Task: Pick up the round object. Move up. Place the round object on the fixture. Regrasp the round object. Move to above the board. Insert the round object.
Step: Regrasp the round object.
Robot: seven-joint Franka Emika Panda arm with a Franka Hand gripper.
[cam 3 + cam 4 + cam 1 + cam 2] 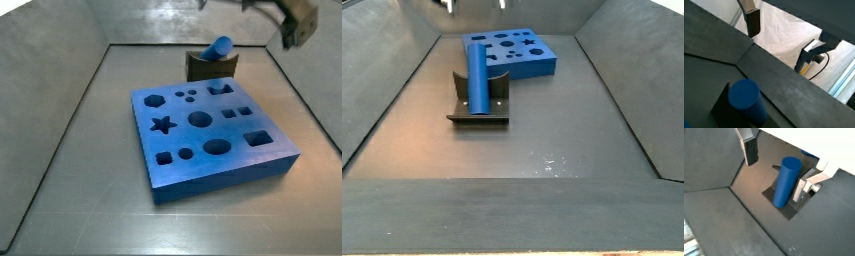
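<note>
Nearest the lens in a wrist view, the peg (pixel 744 99) fills the foreground, its round blue end facing the camera above a dark holder. From another wrist angle the peg (pixel 785 181) shows at full length, leaning on the fixture (pixel 804 190), whose base plate lies flat on the grey floor.

Both side views agree on where it sits. The peg (pixel 477 77) rests tilted on the fixture (pixel 481 105), lower end down near the base plate and upper end rising past the bracket toward the board (pixel 513 52). Seen from the opposite side, only the top of the peg (pixel 218 46) pokes up from the notch of the fixture (pixel 213 66), which stands just behind the board (pixel 207 140) and apart from it. The board lies flat on the floor, its star, circle, square and hexagon holes all unfilled.

The gripper (pixel 781 153) is above the peg and not touching it. One finger (pixel 751 21) hangs clear in the air with nothing against its dark pad; in the second wrist view a finger (pixel 750 149) shows the same way. The jaws stand apart and hold nothing. At the upper edge of a side view a blurred shape is probably the gripper (pixel 297 18), high over the bin's far corner.
</note>
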